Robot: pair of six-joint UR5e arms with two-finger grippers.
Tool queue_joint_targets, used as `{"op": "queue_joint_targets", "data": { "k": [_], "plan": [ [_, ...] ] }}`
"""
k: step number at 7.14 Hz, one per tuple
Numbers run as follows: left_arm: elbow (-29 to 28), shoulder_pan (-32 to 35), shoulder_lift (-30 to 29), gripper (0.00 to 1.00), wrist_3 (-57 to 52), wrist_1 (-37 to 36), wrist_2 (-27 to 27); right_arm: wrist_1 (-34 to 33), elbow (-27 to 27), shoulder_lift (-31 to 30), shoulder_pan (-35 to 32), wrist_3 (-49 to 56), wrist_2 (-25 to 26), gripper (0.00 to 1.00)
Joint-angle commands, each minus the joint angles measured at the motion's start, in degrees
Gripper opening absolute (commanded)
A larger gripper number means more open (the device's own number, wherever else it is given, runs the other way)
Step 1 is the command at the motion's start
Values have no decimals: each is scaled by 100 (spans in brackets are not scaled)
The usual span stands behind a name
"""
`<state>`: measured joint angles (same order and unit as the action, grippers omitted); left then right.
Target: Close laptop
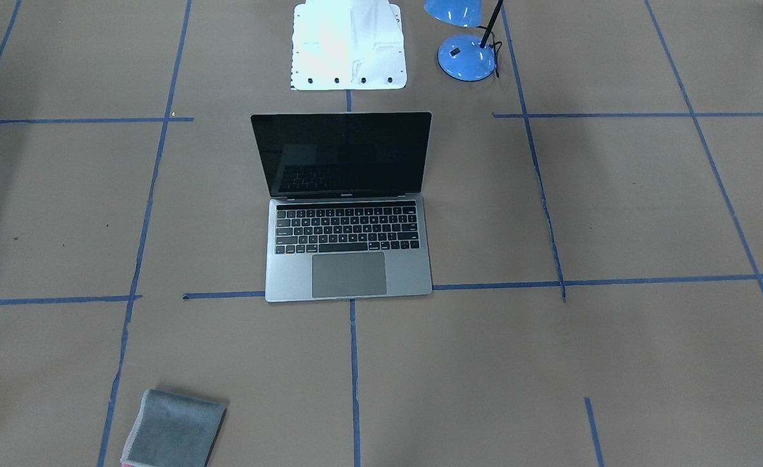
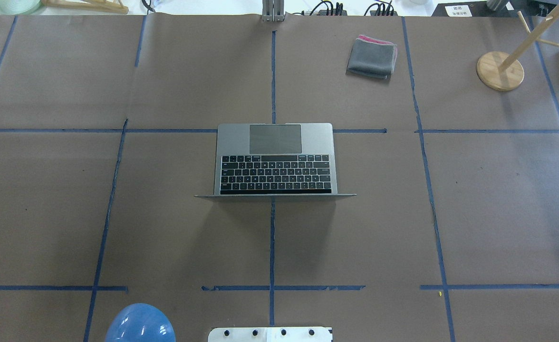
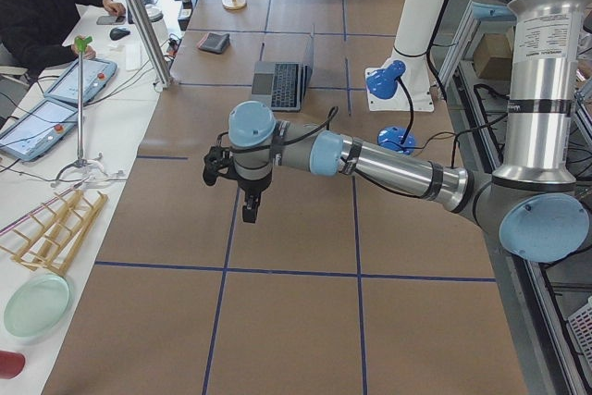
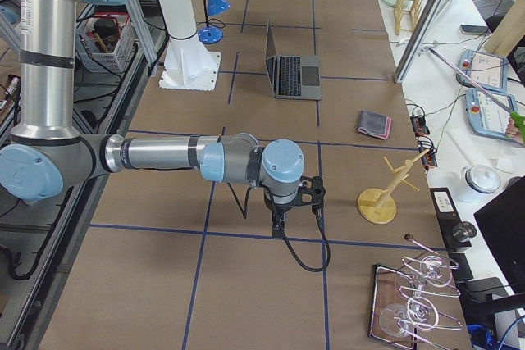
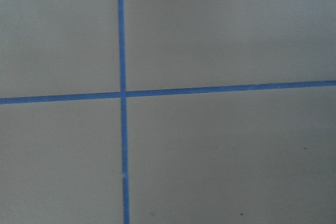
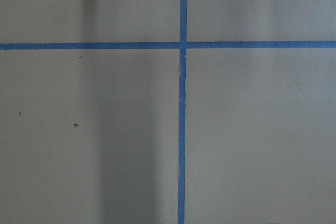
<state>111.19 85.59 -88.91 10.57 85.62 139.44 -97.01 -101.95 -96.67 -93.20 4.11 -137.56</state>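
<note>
Standing open, the laptop (image 1: 348, 227) shows unreadable bezel lettering (image 1: 348, 194).

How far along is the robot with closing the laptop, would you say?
Nothing looks done yet: the laptop stands open, its lid upright and the screen dark. Nothing is in hand either. The left gripper and the right gripper hang over bare table, well away from the laptop. The whole job is left: bring a gripper to the lid's top edge and fold it down flat.
</note>
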Motion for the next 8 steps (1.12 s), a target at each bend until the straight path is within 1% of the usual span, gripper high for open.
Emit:
{"op": "queue_joint_targets", "data": {
  "k": [1, 2, 3, 4, 5, 6, 7, 8],
  "plan": [
    [806, -1153, -518, 100, 1947, -11, -31, -63, -254, 322, 99, 20, -25, 100],
    [842, -1489, -992, 100, 2862, -11, -14, -55, -282, 333, 257, -6, -469, 100],
    [895, -1875, -1328, 100, 3445, -11, -31, -2, -369, 333, 336, -242, -1091, 100],
    [974, -2253, -1714, 100, 4347, -11, -40, 7, -787, 403, 842, -1192, -1193, 99],
    [1070, -2762, -2170, 99, 5322, -11, -92, 16, -1253, 673, 1230, -2411, -1142, 99],
    [1263, -3211, -2427, 95, 6106, 7, -371, 16, -1727, 798, 1695, -3285, -1011, 97],
    [1421, -3859, -2639, 83, 6776, 7, -853, 16, -2141, 869, 2248, -4033, -714, 92],
    [1579, -4422, -2728, 65, 7252, 7, -1371, 16, -2363, 1148, 2723, -4711, -606, 75]
  ]
}}
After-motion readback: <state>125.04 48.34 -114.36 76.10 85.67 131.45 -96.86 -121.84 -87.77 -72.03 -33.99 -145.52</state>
